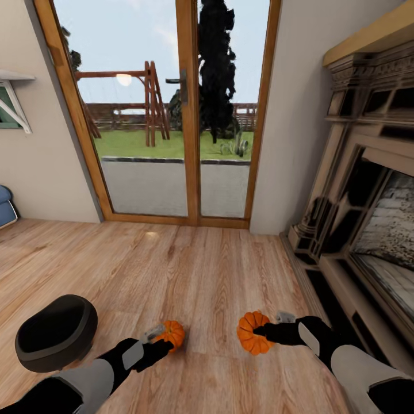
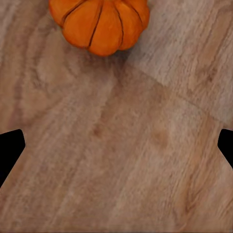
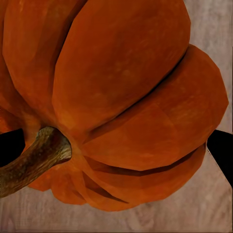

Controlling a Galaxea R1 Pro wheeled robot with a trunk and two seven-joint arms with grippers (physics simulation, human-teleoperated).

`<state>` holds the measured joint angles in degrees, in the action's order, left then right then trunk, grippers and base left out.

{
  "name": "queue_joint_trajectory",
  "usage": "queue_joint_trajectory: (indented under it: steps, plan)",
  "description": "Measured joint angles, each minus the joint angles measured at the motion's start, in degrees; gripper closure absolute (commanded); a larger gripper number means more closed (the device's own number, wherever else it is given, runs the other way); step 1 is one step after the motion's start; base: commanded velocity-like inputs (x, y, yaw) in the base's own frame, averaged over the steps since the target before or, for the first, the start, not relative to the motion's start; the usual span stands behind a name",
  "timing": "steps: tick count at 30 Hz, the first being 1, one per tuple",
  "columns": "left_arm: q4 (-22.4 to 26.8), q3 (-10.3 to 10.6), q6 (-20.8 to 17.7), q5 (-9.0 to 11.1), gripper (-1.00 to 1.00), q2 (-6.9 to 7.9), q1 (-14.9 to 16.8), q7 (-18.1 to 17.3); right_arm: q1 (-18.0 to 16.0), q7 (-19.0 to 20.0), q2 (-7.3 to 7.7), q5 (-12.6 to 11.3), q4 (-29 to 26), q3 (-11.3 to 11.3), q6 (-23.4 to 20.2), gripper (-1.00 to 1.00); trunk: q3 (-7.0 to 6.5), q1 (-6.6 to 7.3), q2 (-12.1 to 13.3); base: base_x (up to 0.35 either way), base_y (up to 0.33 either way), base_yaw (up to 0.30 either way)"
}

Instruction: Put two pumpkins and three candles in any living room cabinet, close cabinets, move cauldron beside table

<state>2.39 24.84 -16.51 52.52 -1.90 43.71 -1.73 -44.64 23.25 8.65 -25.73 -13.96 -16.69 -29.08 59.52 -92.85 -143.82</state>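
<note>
Two orange ribbed pumpkins are low in the head view. My left gripper (image 1: 160, 340) hovers open just short of the left pumpkin (image 1: 172, 333), which rests on the wood floor. In the left wrist view that pumpkin (image 2: 99, 23) lies beyond the spread fingertips (image 2: 10, 150), with bare floor between them. My right gripper (image 1: 263, 331) is shut on the other pumpkin (image 1: 252, 333). Up close this pumpkin (image 3: 126, 97) sits between the dark fingers (image 3: 222, 151), its brown stem (image 3: 34, 160) pointing back at the camera. The black cauldron (image 1: 55, 333) stands on the floor left of my left arm.
A wood-framed glass patio door (image 1: 187, 115) stands straight ahead, with a beige wall on each side. A large dark fireplace surround (image 1: 368, 190) with a raised hearth runs along the right. A blue cushion (image 1: 6, 206) pokes in at the left edge.
</note>
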Motion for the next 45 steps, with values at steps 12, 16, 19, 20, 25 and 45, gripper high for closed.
queue_joint_trajectory:
  steps: [12, 16, 19, 20, 25, 45]
  plan:
    - [0.31, -0.07, -0.74, 2.90, -1.00, 2.06, 5.94, 0.19, -13.40, -0.03, -1.73, 0.19, -0.26, -0.24, -9.92, 1.00, 0.00, 0.00, 0.00, 0.000, 0.000, 0.000]
    - [0.46, -0.10, -0.77, 3.49, -1.00, 2.34, 6.81, -0.11, -15.45, 0.08, -1.96, -0.88, -0.42, 0.38, -11.78, 1.00, 0.00, 0.00, 0.00, 0.000, 0.000, 0.000]
    - [1.29, -0.11, -0.81, 3.59, -1.00, 2.78, 7.92, -0.31, -15.71, 0.19, -1.99, -0.92, -0.47, 1.29, -12.01, 1.00, 0.00, 0.00, 0.00, 0.000, 0.000, 0.000]
    - [1.74, -0.12, -0.84, 3.62, -1.00, 3.11, 8.34, -0.41, -15.77, 0.20, -2.02, -0.70, -0.47, 1.73, -12.02, 1.00, 0.00, 0.00, 0.00, 0.000, 0.000, 0.000]
    - [2.45, -0.09, -0.96, 3.82, -1.00, 3.83, 8.96, -1.44, -15.86, 0.12, -3.17, -0.87, -1.05, 2.73, -12.16, 1.00, 0.00, 0.00, 0.00, 0.000, 0.000, 0.000]
    - [4.87, 0.20, -6.23, 4.74, -1.00, 3.99, 9.09, -2.36, -15.87, 0.18, -4.35, -0.53, -21.78, 12.54, -17.90, 1.00, 0.44, -0.06, -0.02, 0.000, 0.000, 0.000]
